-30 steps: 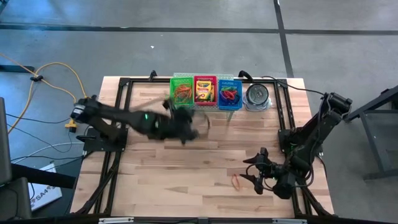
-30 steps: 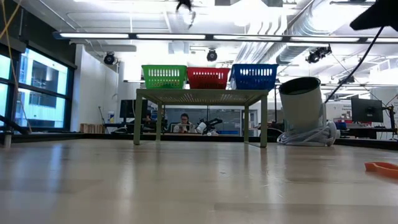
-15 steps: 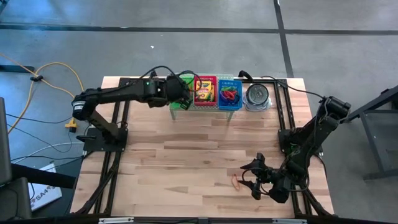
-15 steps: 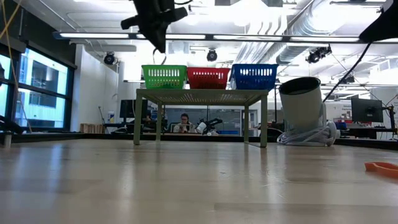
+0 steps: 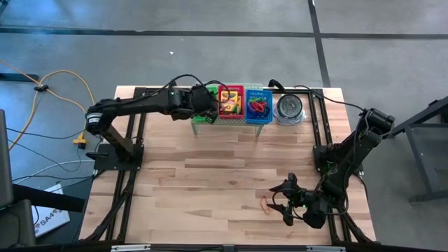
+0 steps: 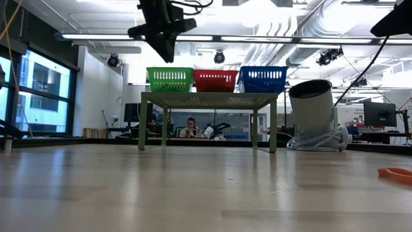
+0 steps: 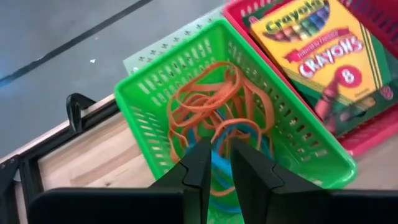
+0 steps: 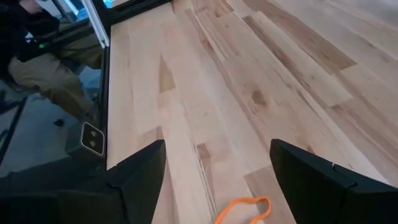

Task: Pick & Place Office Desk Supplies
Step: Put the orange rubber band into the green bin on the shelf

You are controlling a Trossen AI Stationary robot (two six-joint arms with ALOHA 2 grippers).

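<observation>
My left gripper [image 5: 210, 106] hangs over the green basket [image 7: 186, 93] at the table's far edge. Its fingers point down into the basket with a narrow gap between them and nothing in it. Orange and blue rubber bands [image 7: 211, 112] lie piled in that basket. A crayon box [image 7: 317, 50] lies in the red basket [image 5: 231, 102]. At the near right, my right gripper [image 8: 217, 163] stands wide open, just short of an orange rubber band [image 8: 244, 210] lying flat on the wood.
The green, red and blue [image 5: 258, 105] baskets stand side by side on a low pale-green rack [image 6: 206, 100]. A white cylindrical device with a coiled cord stands to their right. Black frame rails [image 5: 133, 140] run along the table's sides. Bare wood lies in the middle.
My left gripper has swung from over the table's middle toward the far edge, turning as it went, and now hangs over the green basket. The thin loop that hung below its fingers no longer shows there. My right gripper has come down slightly toward the orange band.
</observation>
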